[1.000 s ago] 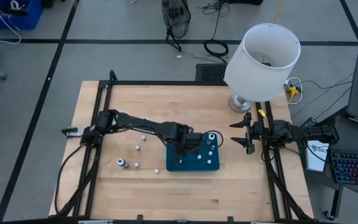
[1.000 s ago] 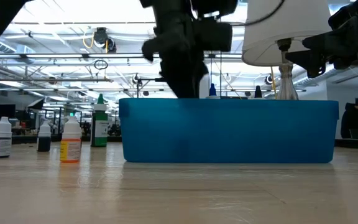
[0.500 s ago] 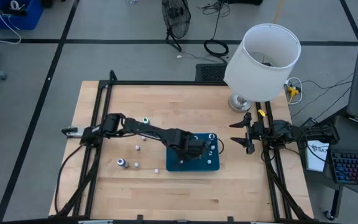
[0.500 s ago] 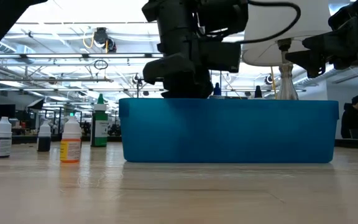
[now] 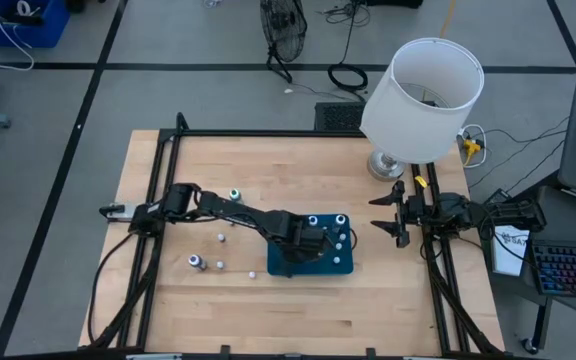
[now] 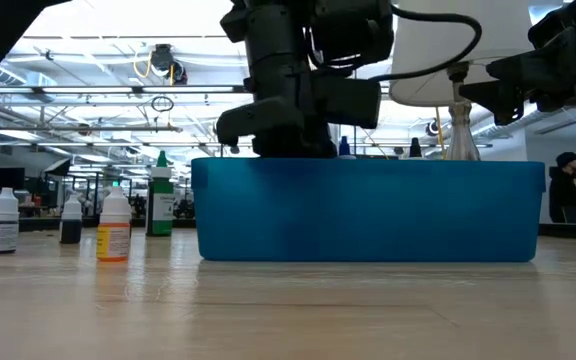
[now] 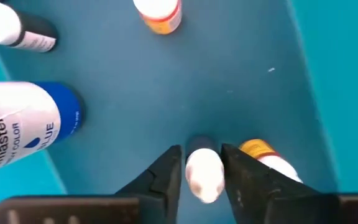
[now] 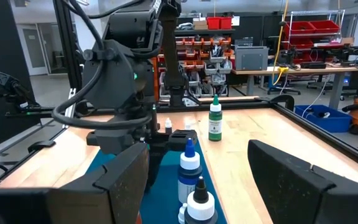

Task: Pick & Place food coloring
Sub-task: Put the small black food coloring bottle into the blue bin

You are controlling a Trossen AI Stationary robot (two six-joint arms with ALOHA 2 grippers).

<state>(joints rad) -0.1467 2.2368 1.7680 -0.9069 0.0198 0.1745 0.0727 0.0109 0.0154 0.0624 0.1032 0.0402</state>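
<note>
The food coloring shows as tiny bottles. Several stand on the bare wood left of the teal tray (image 5: 343,264), such as a green-capped one (image 5: 234,195) and a dark one (image 5: 198,262). Others stand inside the tray, among them a blue bottle (image 7: 23,137). My left gripper (image 5: 308,245) is down inside the tray, shut on a small white-capped bottle (image 7: 204,175), next to an orange-labelled bottle (image 7: 261,153). In the low view the tray wall (image 6: 368,210) hides its fingers. My right gripper (image 5: 388,215) waits open by the table's right edge. My left gripper pinches the small bottle between its two fingers at the white cap (image 7: 205,184), one finger (image 7: 169,177) on each side. The fingers point down from above. The bottle stands about upright under them, its dark lower end (image 7: 197,144) at the tray floor; whether it rests there I cannot tell.
A white-shaded lamp (image 5: 423,95) stands at the table's far right corner, its base (image 5: 385,165) near my right arm. Black frame rails (image 5: 158,200) run along the table's sides. Bare wood lies near and far of the tray.
My left gripper has moved a little toward the table's near edge and down into the tray, carrying the small bottle, and its wrist has turned. The arm's shift has uncovered the green-capped bottle on the wood.
</note>
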